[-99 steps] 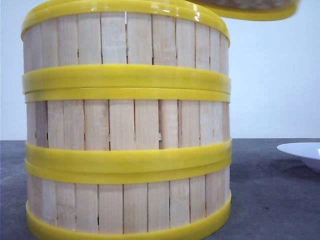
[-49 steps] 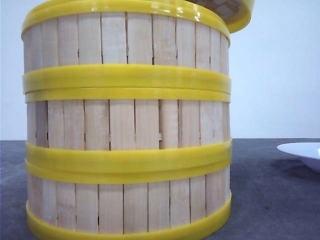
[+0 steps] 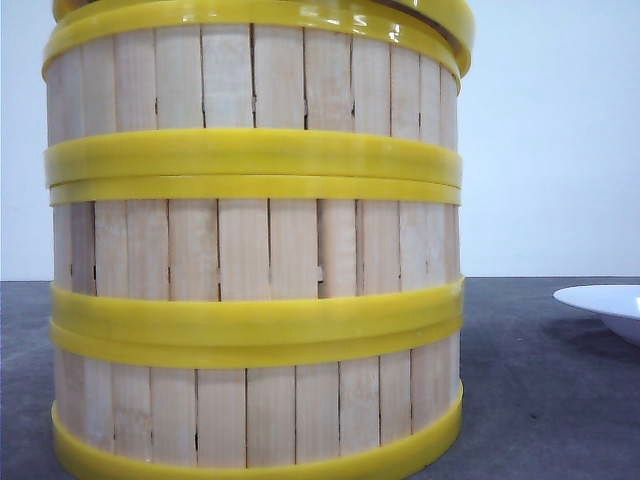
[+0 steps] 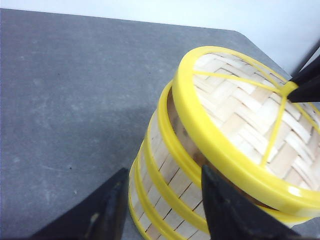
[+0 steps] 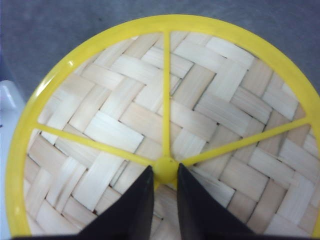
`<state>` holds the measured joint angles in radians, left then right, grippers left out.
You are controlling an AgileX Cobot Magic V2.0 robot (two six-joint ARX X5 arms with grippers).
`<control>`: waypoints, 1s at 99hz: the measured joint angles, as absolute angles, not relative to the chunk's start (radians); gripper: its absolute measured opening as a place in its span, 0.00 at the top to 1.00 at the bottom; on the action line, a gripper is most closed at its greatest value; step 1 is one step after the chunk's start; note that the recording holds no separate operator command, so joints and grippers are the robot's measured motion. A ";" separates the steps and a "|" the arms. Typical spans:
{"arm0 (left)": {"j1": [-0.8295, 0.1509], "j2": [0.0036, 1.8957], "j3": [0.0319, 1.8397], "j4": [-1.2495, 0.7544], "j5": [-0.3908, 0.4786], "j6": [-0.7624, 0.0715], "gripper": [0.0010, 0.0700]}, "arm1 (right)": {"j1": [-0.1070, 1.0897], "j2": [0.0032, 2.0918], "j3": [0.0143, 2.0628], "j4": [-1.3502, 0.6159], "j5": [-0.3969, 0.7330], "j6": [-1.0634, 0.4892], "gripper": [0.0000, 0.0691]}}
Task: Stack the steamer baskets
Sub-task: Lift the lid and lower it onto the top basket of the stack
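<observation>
Grey desk (image 4: 75,100) carries a three-tier stack of steamer baskets (image 3: 255,250) with a woven lid (image 5: 165,125) going on top, pinched at its hub by the right gripper (image 5: 165,182); left gripper (image 4: 162,210) spread, idle, nearly done.

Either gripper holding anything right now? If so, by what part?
The right gripper pinches the lid by the yellow hub where its spokes meet, over the stacked steamer baskets. The left gripper is open, holding nothing.
</observation>
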<state>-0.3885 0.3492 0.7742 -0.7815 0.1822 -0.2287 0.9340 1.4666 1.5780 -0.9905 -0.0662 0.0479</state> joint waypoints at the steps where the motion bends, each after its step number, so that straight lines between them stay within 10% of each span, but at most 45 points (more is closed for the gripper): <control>1: -0.389 0.349 0.774 -0.782 0.182 -0.229 0.62 | 0.934 1.467 1.578 -0.990 -0.064 0.048 0.93; 99: -0.389 0.349 0.774 -0.781 0.182 -0.229 0.62 | 0.942 1.483 1.584 -0.948 -0.053 0.033 0.93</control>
<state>-0.3885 0.3492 0.7742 -0.7815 0.1822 -0.2287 0.9424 1.4826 1.5837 -0.9482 -0.0532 0.0330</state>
